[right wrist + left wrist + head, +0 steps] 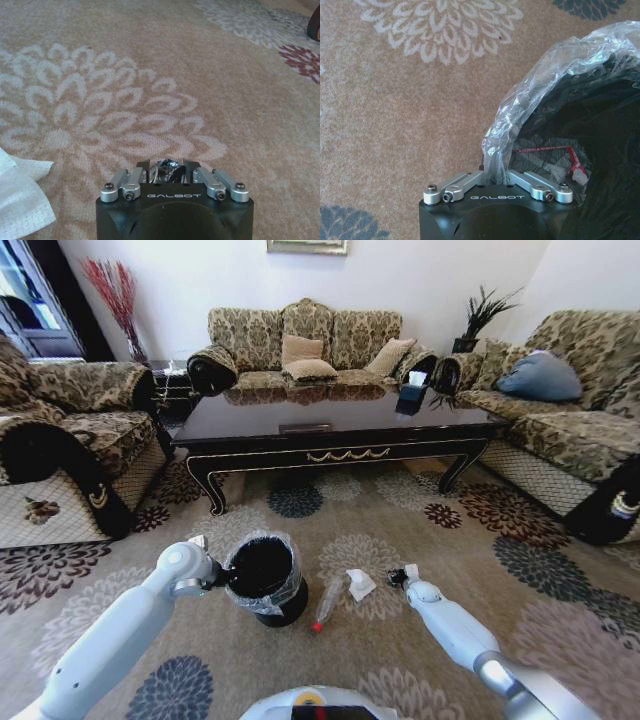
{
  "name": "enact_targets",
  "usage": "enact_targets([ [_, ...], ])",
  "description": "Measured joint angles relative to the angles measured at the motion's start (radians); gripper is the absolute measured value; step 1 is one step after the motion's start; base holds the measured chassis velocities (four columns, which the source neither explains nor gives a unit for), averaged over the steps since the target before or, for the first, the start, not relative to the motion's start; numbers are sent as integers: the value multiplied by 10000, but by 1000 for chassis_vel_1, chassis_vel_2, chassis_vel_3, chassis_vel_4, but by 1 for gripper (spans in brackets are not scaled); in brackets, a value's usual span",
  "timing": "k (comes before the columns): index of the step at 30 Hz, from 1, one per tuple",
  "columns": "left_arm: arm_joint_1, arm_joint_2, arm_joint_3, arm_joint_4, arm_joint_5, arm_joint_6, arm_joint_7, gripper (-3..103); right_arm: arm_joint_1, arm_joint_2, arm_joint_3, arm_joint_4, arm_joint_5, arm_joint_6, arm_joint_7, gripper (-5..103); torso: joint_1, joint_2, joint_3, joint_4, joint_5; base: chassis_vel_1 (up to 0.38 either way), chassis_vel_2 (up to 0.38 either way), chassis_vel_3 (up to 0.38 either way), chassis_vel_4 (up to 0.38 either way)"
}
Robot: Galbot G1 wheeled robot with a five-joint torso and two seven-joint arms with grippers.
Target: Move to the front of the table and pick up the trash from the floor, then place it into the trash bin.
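Trash (328, 602) (clear bottle, red cap), left gripper (496, 176) clamping trash bin (262, 578) liner.

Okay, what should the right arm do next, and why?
Probably swing the right gripper over the trash bin and let go: it pinches a small scrap, and the left gripper grips the bin's lined rim close by.

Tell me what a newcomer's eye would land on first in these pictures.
First the trash bin on the flowered carpet, its clear liner pinched at the rim by the left gripper. Just beside it lie a crushed bottle with a red cap and a white paper wad, with the right gripper low next to the paper, shut on a small dark scrap. Beyond them stands the glossy black table among patterned sofas.
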Motion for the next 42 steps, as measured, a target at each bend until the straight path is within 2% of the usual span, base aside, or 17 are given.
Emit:
enact_targets([
  [11,-76,-27,81,-6,0,0,12,0,-186,-266,-45,426,135,-58,194,32,0,-1,1,-4,3,0,0,0,0],
  [18,-237,-104,310,-64,2,0,15,0,-754,-1026,12,2178,912,-446,534,32,0,0,2,-3,3,0,0,0,0],
  [22,-1016,-460,1093,31,55,-1,-53,0,-1416,-1744,439,4303,1739,-828,818,32,0,0,1,0,2,0,0,0,0],
  [23,-1016,-460,1093,31,55,-1,-53,0,-1416,-1744,439,4303,1739,-828,818,32,0,0,1,0,2,0,0,0,0],
  [27,-2499,-1055,2501,380,116,-110,-173,0,-2311,-2402,1242,6354,2289,-1064,1127,32,0,0,1,-5,4,0,0,0,0],
  [29,-2648,-1118,2652,429,115,-120,-187,0,-2399,-2461,1327,6537,2317,-1071,1167,32,0,0,1,-5,5,0,0,0,0],
  [32,-3965,-1756,4179,1055,123,-149,-267,0,-3168,-3042,2026,8152,2557,-1079,1583,32,0,0,1,-2,3,0,0,0,0],
  [35,-4526,-2088,4831,1465,143,-150,-310,0,-3448,-3306,2317,8702,2659,-1066,1681,32,0,-1,3,-5,3,0,0,0,0],
  [38,-5544,-2729,6057,2245,271,-151,-381,0,-4202,-3929,3344,9865,2187,-725,1636,32,0,-1,2,-5,5,0,0,0,0],
  [40,-5671,-2838,6213,2369,289,-151,-389,0,-4311,-4024,3537,10052,2139,-692,1625,32,0,0,2,-5,6,0,0,0,0],
  [42,-6067,-3365,6653,2857,360,-151,-415,0,-4713,-4363,4196,10798,2124,-601,1597,32,0,0,2,-2,4,0,0,0,0],
])
